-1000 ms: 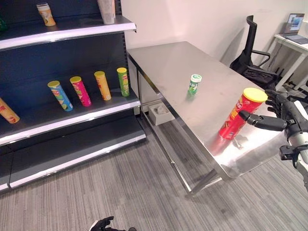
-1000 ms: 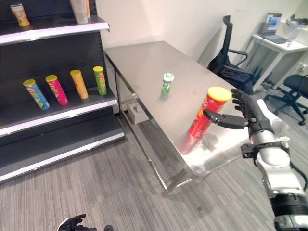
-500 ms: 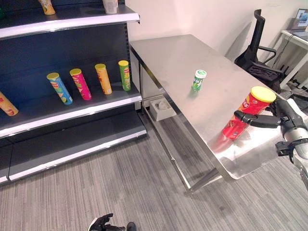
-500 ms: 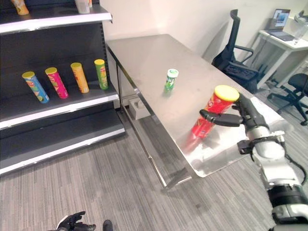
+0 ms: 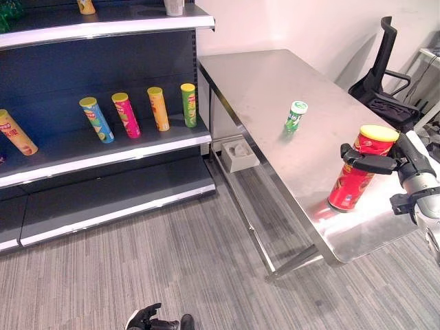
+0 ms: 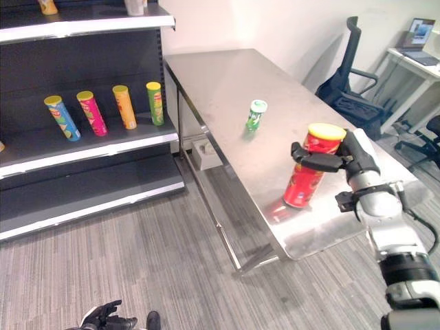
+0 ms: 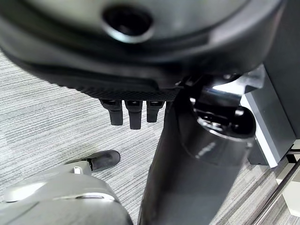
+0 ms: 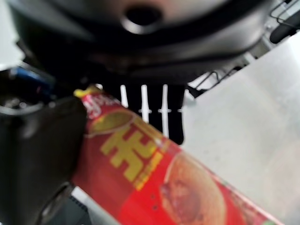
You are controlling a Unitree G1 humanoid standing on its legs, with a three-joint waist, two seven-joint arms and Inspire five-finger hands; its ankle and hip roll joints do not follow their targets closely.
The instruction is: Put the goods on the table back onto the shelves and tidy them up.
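Note:
A tall red can with a yellow lid [image 5: 353, 176] stands near the front right corner of the steel table [image 5: 261, 75]. My right hand [image 5: 392, 163] is shut on it near the top, thumb across its front and fingers behind; the right wrist view shows the red can [image 8: 154, 187] between them. A small green can [image 5: 295, 115] stands alone mid-table. My left hand [image 5: 146, 320] hangs low over the carpet, fingers relaxed.
The dark shelf unit stands left of the table; its middle shelf [image 5: 103, 155] holds blue [image 5: 96, 119], pink [image 5: 126, 115], orange [image 5: 158, 108] and green [image 5: 188, 104] cans. A white box [image 5: 239, 152] sits under the table. An office chair [image 5: 385, 75] stands behind it.
The camera has shifted. My right hand has gone from standing open beside the red can to gripping it, thumb now across its front. The can looks more upright.

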